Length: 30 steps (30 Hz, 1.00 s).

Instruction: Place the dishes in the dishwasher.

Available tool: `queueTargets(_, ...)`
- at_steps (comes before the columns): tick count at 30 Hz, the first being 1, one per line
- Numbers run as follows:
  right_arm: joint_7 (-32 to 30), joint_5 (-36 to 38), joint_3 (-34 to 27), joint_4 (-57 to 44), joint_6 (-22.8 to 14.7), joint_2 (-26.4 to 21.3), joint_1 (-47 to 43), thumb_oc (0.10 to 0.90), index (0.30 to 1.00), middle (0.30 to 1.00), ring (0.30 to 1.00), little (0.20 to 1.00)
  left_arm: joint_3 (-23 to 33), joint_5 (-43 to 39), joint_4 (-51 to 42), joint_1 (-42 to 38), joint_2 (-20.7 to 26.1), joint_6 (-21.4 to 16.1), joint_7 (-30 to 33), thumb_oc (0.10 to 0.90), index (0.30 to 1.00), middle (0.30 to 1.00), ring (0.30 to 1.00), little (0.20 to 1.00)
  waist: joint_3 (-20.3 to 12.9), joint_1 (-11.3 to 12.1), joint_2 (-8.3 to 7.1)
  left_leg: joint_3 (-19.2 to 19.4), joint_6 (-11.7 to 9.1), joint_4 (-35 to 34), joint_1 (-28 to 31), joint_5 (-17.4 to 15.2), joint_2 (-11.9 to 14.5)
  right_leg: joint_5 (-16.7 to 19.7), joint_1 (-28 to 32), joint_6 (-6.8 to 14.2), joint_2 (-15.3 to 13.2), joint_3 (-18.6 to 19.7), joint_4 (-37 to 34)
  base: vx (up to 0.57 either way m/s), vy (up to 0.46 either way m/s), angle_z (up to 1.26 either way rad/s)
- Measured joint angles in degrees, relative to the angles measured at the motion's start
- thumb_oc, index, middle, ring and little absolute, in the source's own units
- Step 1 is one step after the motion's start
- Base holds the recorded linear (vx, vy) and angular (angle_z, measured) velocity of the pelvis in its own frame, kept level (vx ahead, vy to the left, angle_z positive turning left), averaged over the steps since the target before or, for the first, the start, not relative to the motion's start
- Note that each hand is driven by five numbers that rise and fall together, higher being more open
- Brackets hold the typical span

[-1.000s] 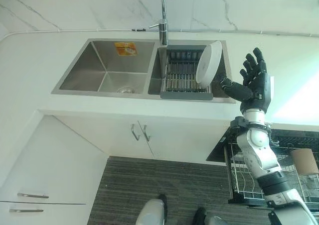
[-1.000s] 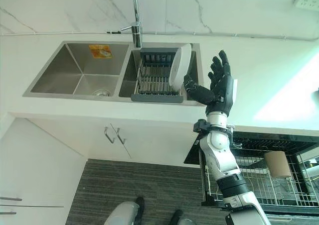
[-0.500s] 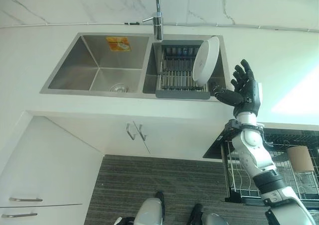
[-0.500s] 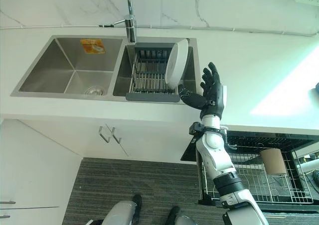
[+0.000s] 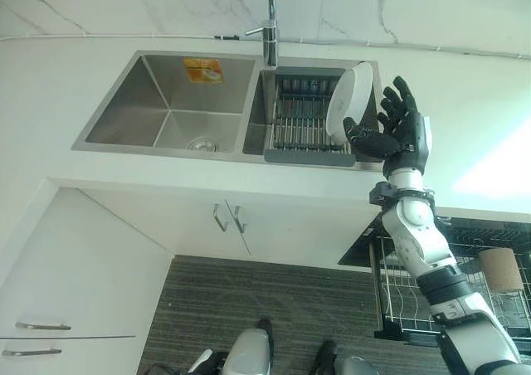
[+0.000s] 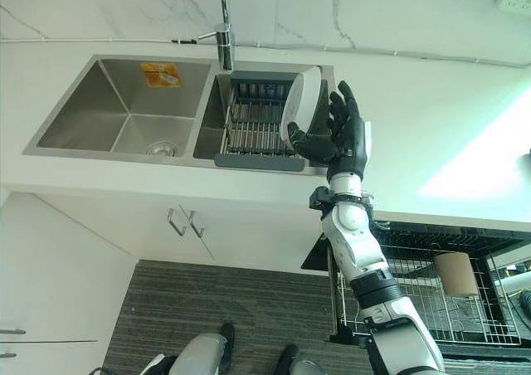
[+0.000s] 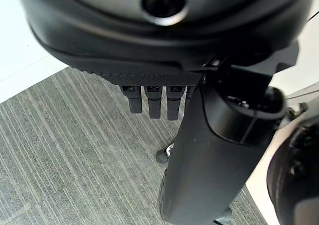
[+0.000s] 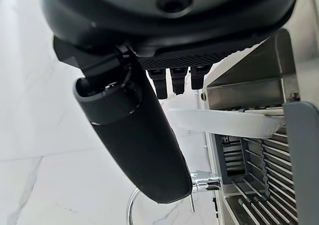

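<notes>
Over the steel sink's grey drying rack (image 5: 305,134), our right hand (image 5: 397,131) spreads just beside the round white plate (image 5: 348,101) standing on edge there; reaching, we judge. Next, close thumb and fingers across its rim.

Our right robot hand (image 5: 397,132) raised on an outstretched arm, fingers spread; our left robot hand (image 7: 159,56) low, fingers straight.

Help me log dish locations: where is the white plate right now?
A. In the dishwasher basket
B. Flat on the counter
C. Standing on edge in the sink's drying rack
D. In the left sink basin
C: the white plate stands on edge in the drying rack, with the right hand open beside it.
</notes>
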Motion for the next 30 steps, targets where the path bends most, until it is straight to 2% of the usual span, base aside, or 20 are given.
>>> queueTargets(6, -0.6, 1.5, -0.1, 5.9, 0.5, -0.3, -2.4, 0.8, 0.9, 0.9, 0.9, 0.9, -1.0, 0.0, 0.0, -0.4, 0.1, -0.8, 0.0, 0.8, 0.9, 0.9, 0.9, 0.9, 0.7, 0.7, 0.47, -0.1, 0.0, 0.3, -0.4, 0.0, 0.0, 0.0, 0.0, 0.0, 0.0, -0.4, -0.1, 0.0, 0.003, 0.03)
queueTargets(17, -1.0, 3.3, -0.2, 8.4, 0.9, -0.6, -5.5, 0.8, 0.9, 0.9, 0.9, 0.9, -1.1, 0.0, 0.0, -2.0, 0.2, -1.6, -0.1, 0.8, 0.9, 0.9, 0.9, 0.9, 1.9, 0.9, 1.5, -0.3, 0.0, 0.2, -0.5, 0.0, -0.1, 0.0, 0.0, 0.0, 0.0, -0.5, -0.1, 0.01, 0.0, 0.0)
queueTargets(22, -0.9, 3.3, -0.3, 8.7, 1.0, -1.3, -7.3, 0.8, 0.9, 0.9, 0.9, 0.9, -1.6, -0.9, -0.6, -2.3, 0.4, -2.5, -0.4, 0.8, 0.9, 0.9, 0.9, 0.9, 4.0, 0.9, 2.01, -0.5, 0.0, 0.4, -0.6, 0.0, -0.2, 0.0, -0.1, 0.0, -0.1, -0.5, 0.0, 0.01, 0.0, 0.0)
queueTargets(30, -0.6, 3.3, -0.3, 10.0, 2.0, -1.8, -9.2, 0.8, 0.9, 0.9, 0.9, 0.9, -2.3, -1.1, -1.5, -2.3, 0.9, -2.7, -1.5, 0.8, 0.9, 0.9, 0.9, 0.9, 4.5, 1.0, 2.31, -0.5, 0.0, 0.0, -0.5, 0.0, -0.3, 0.0, -0.1, 0.0, 0.0, -0.6, -0.4, 0.03, -0.011, 0.0)
